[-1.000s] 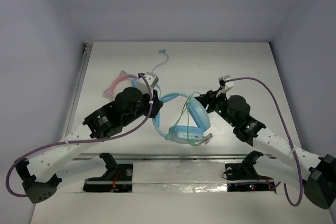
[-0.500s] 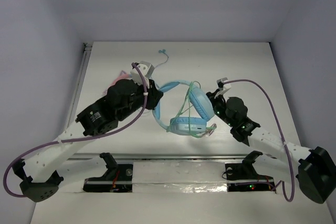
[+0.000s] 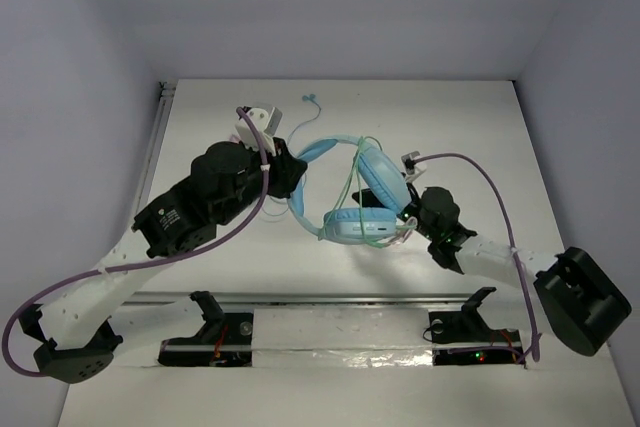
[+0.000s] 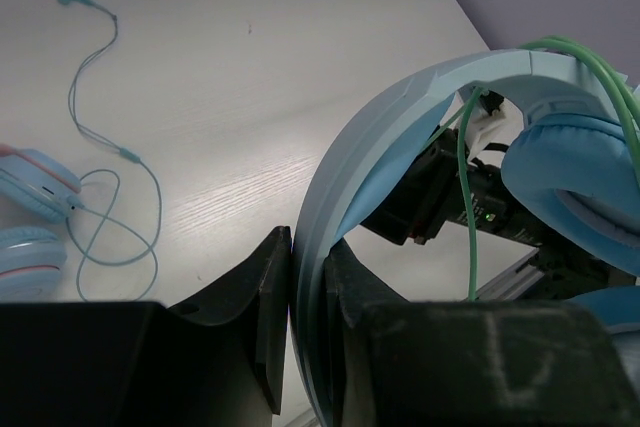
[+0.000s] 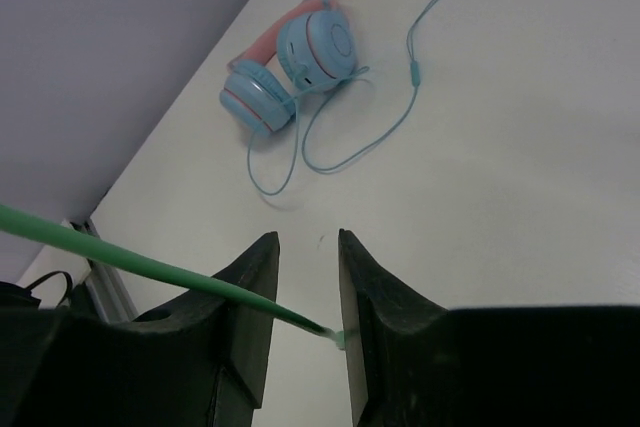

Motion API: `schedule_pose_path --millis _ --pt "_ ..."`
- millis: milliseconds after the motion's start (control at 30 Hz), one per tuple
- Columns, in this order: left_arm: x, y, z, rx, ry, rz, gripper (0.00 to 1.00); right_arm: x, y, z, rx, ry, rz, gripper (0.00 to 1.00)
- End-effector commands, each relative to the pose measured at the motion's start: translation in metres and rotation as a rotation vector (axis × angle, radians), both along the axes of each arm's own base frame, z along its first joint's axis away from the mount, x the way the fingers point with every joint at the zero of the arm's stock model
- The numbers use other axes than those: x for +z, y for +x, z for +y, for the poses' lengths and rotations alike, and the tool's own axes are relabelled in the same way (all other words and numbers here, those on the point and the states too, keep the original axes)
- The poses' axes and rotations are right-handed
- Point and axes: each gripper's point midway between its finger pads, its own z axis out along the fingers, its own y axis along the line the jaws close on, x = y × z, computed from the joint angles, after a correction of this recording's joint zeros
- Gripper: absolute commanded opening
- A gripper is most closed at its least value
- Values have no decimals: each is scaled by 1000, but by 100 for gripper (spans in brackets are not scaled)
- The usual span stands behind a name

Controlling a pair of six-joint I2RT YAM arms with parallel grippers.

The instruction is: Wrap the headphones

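Note:
The light-blue headphones (image 3: 378, 179) hang above the table's middle, held by their headband (image 4: 400, 107). My left gripper (image 3: 293, 175) is shut on that headband, which sits squeezed between its jaws in the left wrist view (image 4: 308, 247). One padded cup (image 4: 580, 177) hangs at the right. The pale-green cable (image 4: 462, 207) loops over the band. My right gripper (image 3: 405, 210) is beside the lower cup (image 3: 360, 228). Its jaws stand apart (image 5: 306, 247), with the green cable (image 5: 150, 265) lying across the gap, its end at the right finger.
The pink cat-ear headphones (image 5: 290, 72) lie on the table at the back left, also shown in the left wrist view (image 4: 30, 217). Their thin teal cable (image 3: 310, 99) trails toward the back. A metal rail (image 3: 330, 299) runs along the near edge.
My left gripper has lifted the headphones almost straight up. My right arm has moved only a little, and slightly down.

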Motion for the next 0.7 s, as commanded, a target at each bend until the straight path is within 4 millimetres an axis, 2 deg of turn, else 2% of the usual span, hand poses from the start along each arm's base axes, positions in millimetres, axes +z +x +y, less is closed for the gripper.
schedule_pose_path --millis 0,100,200,300,500,667 --pt "68 1 5 48 -226 -86 0 12 3 4 10 90 -40 36" --pt "78 0 7 52 -247 -97 0 10 4 3 1 99 -40 41" --pt "79 0 4 41 -256 -92 0 8 6 4 -4 90 -42 42" --pt "78 0 2 40 -261 -92 0 10 8 5 -8 99 -52 39" --pt "90 4 5 59 -300 -114 0 0 9 8 0 100 -36 31" --pt "94 11 -2 71 -329 -108 0 -5 10 10 5 114 -19 35"
